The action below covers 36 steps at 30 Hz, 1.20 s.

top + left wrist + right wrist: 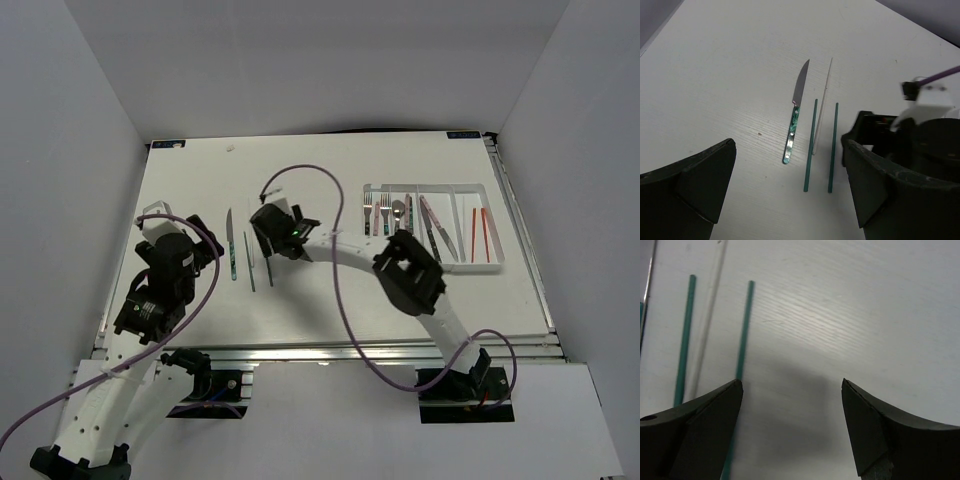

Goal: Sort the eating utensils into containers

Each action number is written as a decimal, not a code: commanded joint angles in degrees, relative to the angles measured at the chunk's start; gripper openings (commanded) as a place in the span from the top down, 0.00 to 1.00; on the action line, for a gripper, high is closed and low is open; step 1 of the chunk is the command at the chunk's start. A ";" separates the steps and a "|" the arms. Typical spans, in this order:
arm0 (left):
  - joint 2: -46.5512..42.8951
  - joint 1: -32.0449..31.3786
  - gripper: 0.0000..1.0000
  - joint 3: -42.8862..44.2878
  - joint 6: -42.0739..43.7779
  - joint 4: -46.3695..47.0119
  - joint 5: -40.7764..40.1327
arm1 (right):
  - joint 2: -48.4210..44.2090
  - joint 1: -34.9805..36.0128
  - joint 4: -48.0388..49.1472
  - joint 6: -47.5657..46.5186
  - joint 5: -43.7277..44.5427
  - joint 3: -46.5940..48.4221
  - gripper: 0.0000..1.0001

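A teal-handled knife [230,246] lies left of centre on the table, also in the left wrist view [794,122]. Right of it lie two green chopsticks [810,146] [833,148] with a pale thin stick [823,102] between them. My right gripper [268,242] is open and hovers low just right of the right-hand green chopstick [744,330], holding nothing. My left gripper [178,250] is open and empty, left of the knife. The white tray [497,245] at the right holds forks [372,215], spoons, knives [437,230] and red chopsticks [480,232].
White walls enclose the table on three sides. The right arm's purple cable [330,200] loops over the table's middle. The right arm's link [410,270] lies between the tray and the loose utensils.
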 commanded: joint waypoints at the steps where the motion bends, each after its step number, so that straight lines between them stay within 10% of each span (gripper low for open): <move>1: -0.12 -0.43 0.02 0.10 -0.37 -0.38 -1.04 | 8.03 3.87 -11.59 2.90 3.55 13.21 0.16; 22: -1.18 -0.60 0.02 0.10 -0.19 -0.20 -0.51 | 6.92 5.11 -12.58 12.30 -10.76 -0.03 0.74; 24: -1.44 -0.69 0.02 0.10 -0.28 -0.20 -0.60 | 6.57 4.67 -13.01 12.39 -11.47 -1.88 1.00; 36: -2.05 -1.31 0.02 0.01 -0.37 -0.29 -0.86 | -15.28 -1.12 -5.72 0.54 -19.03 -10.05 1.00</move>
